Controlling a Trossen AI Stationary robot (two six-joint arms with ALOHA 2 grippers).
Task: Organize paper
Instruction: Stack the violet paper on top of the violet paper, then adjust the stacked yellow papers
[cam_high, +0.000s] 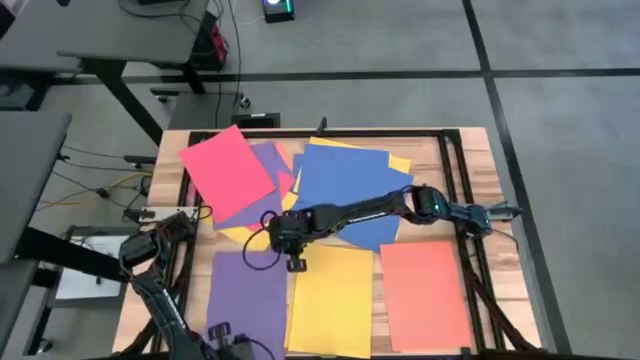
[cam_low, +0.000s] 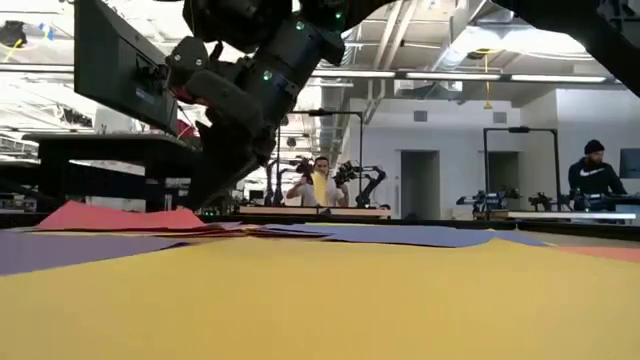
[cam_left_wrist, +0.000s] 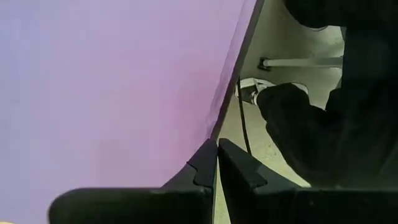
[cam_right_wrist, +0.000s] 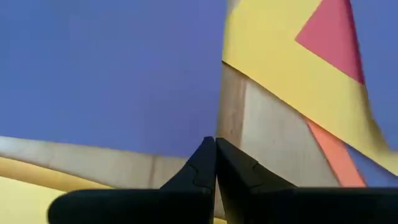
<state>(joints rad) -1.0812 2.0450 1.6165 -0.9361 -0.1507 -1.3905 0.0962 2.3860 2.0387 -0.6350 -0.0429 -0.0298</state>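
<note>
Landmark: flat yellow rectangular paper sheet (cam_high: 331, 300) at near-middle of wooden table (cam_high: 470, 160). Purple sheet (cam_high: 247, 297) lay just left of it, orange sheet (cam_high: 424, 296) right. Beyond it, jumbled pile: blue sheets (cam_high: 345, 180), red sheet (cam_high: 226, 172), more purple and yellow. Right gripper (cam_high: 294, 262) hovered at yellow sheet's far-left corner, fingers pressed together, holding nothing. Left gripper (cam_left_wrist: 216, 163) sat at purple sheet's near edge, fingers together, empty.

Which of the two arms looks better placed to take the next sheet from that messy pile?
The right one. Its gripper hangs by the pile's near edge, fingers shut. The left gripper sits back at the table's front edge, over the purple sheet.
</note>
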